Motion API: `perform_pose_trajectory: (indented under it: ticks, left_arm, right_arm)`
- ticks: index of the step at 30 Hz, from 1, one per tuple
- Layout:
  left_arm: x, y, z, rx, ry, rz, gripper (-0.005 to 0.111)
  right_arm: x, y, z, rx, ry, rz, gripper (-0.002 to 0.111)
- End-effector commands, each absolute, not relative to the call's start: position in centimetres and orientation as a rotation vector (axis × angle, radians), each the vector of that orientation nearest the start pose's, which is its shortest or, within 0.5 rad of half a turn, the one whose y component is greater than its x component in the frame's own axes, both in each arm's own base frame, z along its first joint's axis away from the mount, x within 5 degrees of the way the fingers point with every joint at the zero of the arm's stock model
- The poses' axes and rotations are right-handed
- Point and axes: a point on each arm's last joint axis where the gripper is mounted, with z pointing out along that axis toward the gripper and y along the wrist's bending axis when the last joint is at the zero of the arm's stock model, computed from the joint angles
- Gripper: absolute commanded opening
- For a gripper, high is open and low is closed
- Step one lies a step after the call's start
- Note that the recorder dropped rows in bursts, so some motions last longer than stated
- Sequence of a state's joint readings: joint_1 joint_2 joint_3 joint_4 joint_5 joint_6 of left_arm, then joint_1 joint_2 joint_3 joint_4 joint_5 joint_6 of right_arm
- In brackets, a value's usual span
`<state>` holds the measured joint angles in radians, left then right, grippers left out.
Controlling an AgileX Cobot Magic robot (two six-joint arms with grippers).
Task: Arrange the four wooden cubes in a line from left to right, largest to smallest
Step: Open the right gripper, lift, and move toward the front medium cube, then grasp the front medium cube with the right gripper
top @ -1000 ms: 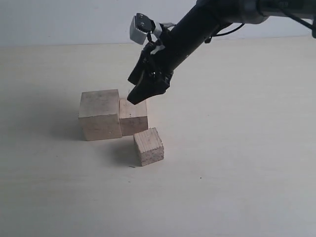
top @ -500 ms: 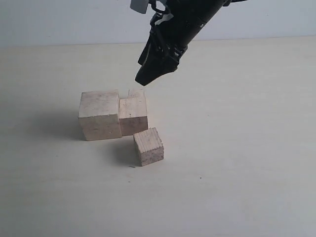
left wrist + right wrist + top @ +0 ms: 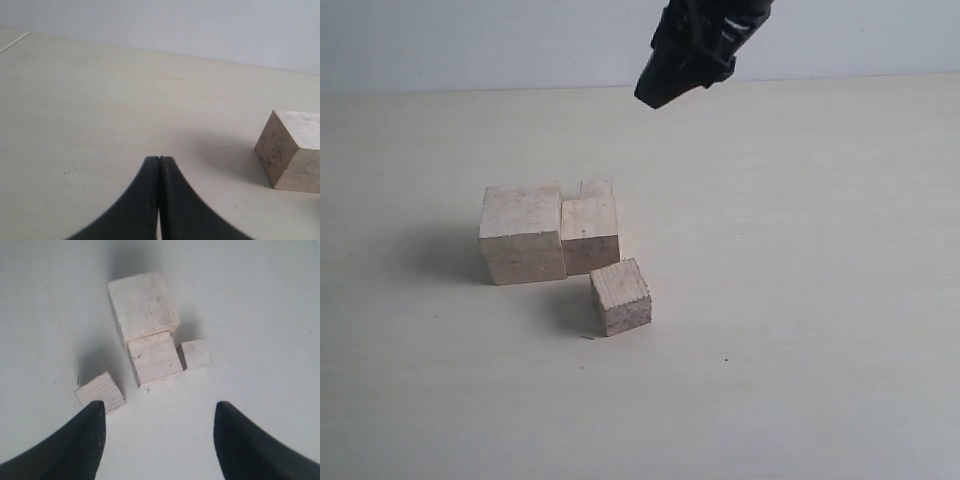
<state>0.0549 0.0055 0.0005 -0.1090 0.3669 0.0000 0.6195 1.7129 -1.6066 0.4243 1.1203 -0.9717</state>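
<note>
Four pale wooden cubes sit in a cluster on the table. The largest cube (image 3: 523, 232) (image 3: 144, 305) is on the left, with the second cube (image 3: 590, 235) (image 3: 155, 359) touching its right side. The smallest cube (image 3: 597, 188) (image 3: 194, 354) peeks out behind the second. The third cube (image 3: 621, 296) (image 3: 100, 393) lies apart in front, turned at an angle. My right gripper (image 3: 665, 90) (image 3: 160, 412) hangs open and empty high above and right of the cluster. My left gripper (image 3: 159, 160) is shut on nothing, well above the table, with one cube (image 3: 295, 150) off to its side.
The pale tabletop (image 3: 800, 300) spreads out bare to the right and in front of the cubes. A plain light wall (image 3: 470, 40) runs along the back edge. The left arm is outside the exterior view.
My right gripper has risen up and to the right, away from the second cube, uncovering the smallest cube behind it. The cubes have not moved.
</note>
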Motion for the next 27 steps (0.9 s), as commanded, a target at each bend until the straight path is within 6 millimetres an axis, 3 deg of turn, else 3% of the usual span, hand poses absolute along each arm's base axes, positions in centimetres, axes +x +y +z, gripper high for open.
perform_pose_trajectory:
  ticks: [1, 6, 11, 17, 22, 27]
  left_arm:
    - [5.3, -0.1, 18.1, -0.113, 1.839, -0.072, 0.0]
    - [5.3, -0.1, 18.1, -0.113, 1.839, -0.072, 0.0]
    - [5.3, -0.1, 18.1, -0.113, 1.839, -0.072, 0.0]
    - [5.3, -0.1, 18.1, -0.113, 1.839, -0.072, 0.0]
    - [5.3, -0.1, 18.1, -0.113, 1.839, -0.072, 0.0]
    - [5.3, -0.1, 18.1, -0.113, 1.839, -0.072, 0.0]
  right_arm:
    - [26.6, 23.2, 32.7, -1.69, 1.966, 0.49, 0.059]
    - [26.5, 22.7, 28.1, -1.746, 1.901, 0.414, 0.059]
    - [26.1, 23.0, 23.8, -1.821, 1.808, 0.463, 0.059]
    - [26.2, 24.2, 20.9, -1.887, 1.703, 0.57, 0.059]
    - [26.7, 24.9, 17.1, -1.955, 1.711, 0.647, 0.059]
    - [26.0, 25.1, 15.8, -2.078, 1.614, 0.747, 0.059]
